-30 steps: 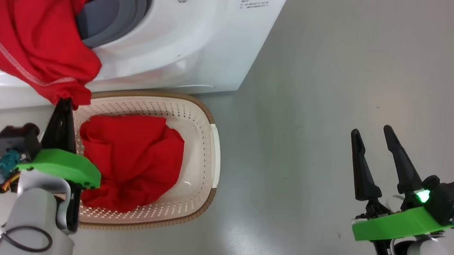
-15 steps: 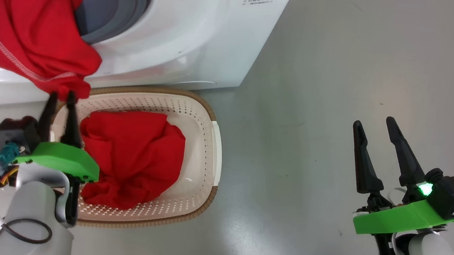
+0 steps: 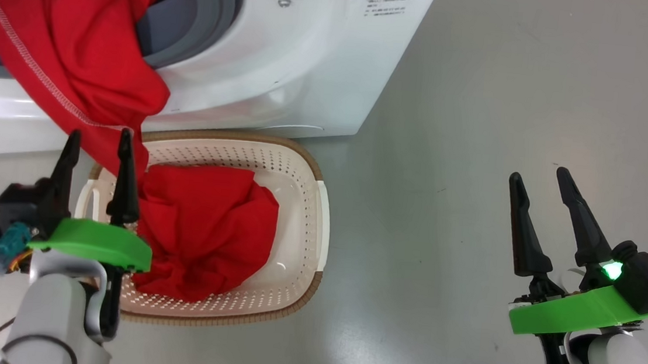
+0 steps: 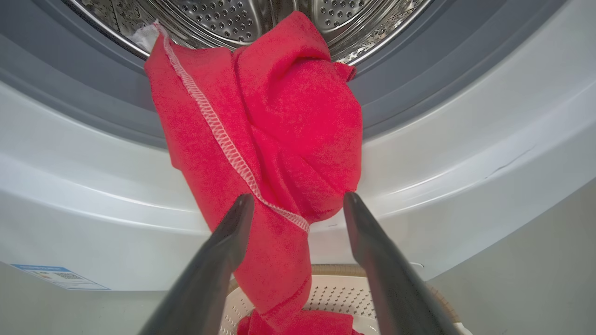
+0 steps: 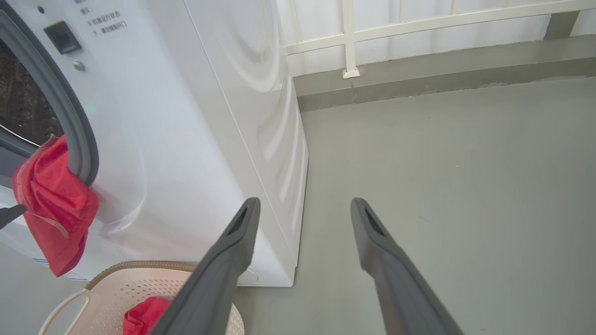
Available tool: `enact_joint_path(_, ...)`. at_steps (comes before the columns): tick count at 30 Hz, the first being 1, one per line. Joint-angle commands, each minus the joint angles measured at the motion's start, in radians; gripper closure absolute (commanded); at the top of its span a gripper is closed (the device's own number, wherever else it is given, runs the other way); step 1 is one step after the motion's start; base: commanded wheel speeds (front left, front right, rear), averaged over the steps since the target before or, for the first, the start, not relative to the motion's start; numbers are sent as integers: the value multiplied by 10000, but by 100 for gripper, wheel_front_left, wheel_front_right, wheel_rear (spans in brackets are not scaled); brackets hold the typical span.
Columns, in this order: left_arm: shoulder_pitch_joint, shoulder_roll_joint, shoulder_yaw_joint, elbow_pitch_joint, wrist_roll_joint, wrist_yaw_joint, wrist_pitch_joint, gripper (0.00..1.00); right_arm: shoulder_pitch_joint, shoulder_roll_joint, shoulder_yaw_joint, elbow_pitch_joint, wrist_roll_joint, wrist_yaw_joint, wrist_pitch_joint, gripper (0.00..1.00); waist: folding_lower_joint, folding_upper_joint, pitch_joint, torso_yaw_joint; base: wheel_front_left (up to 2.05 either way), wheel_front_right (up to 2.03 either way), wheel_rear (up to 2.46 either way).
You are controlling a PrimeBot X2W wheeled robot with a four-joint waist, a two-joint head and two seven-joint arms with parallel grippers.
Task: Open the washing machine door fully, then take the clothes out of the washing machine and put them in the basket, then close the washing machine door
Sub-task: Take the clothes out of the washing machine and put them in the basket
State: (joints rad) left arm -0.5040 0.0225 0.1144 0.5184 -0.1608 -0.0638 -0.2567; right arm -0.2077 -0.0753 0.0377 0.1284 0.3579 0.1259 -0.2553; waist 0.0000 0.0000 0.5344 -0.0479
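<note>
Downward from the head, a red garment [image 3: 72, 48] spills out of the washing machine [image 3: 287, 67] over its grey gasket [image 3: 209, 13] and trails to the rim of the basket [image 3: 321, 217], where a second red garment [image 3: 202, 230] lies heaped. The left gripper [image 3: 99, 134] stands with fingers apart either side of the hanging tail, its green mount [image 3: 90, 241] covering the basket's near corner. The right gripper [image 3: 539, 174], likewise spread and empty, hovers well apart over bare grey floor [image 3: 486, 73]. Left wrist: the cloth drapes from the perforated drum [image 4: 242, 18] between the parted fingers, unpinched, hiding much of the basket, which the bottom edge cuts off; the print on a blue label [image 4: 60, 277] is too small to read. Right wrist: open floor runs to a white railing [image 5: 349, 42]; the machine's side stands just beside the fingers, and the drum interior is too dark to make out.
</note>
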Motion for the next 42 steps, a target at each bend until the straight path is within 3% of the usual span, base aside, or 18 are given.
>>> enact_joint_path(1, 451, 277, 157, -525, -130, -35, -51, 0, 230, -104, 151, -223, -62, 48, -65, 0, 0, 0, -29, 56, 0, 0, 0)
enact_joint_path(17, 2574, 277, -280, -3491, -690, 458, -51, 0, 324, -200, 103, -247, -73, 48, -65, 0, 0, 0, -75, 314, 0, 0, 0)
enact_joint_path(25, 2683, 277, -544, -4040, -722, 712, -51, 0, 325, -222, 110, -242, -89, 48, -65, 0, 0, 0, -89, 352, 0, 0, 0)
enact_joint_path(35, 1067, 277, -419, -4122, -227, 358, -51, 0, 297, -210, 143, -278, -98, 48, -65, 0, 0, 0, 89, 409, 0, 0, 0)
enact_joint_path(42, -1567, 606, 122, -2586, 192, -21, -51, 0, -22, -176, 385, -263, -51, 48, -65, 0, 0, 0, 449, 101, 0, 0, 0)
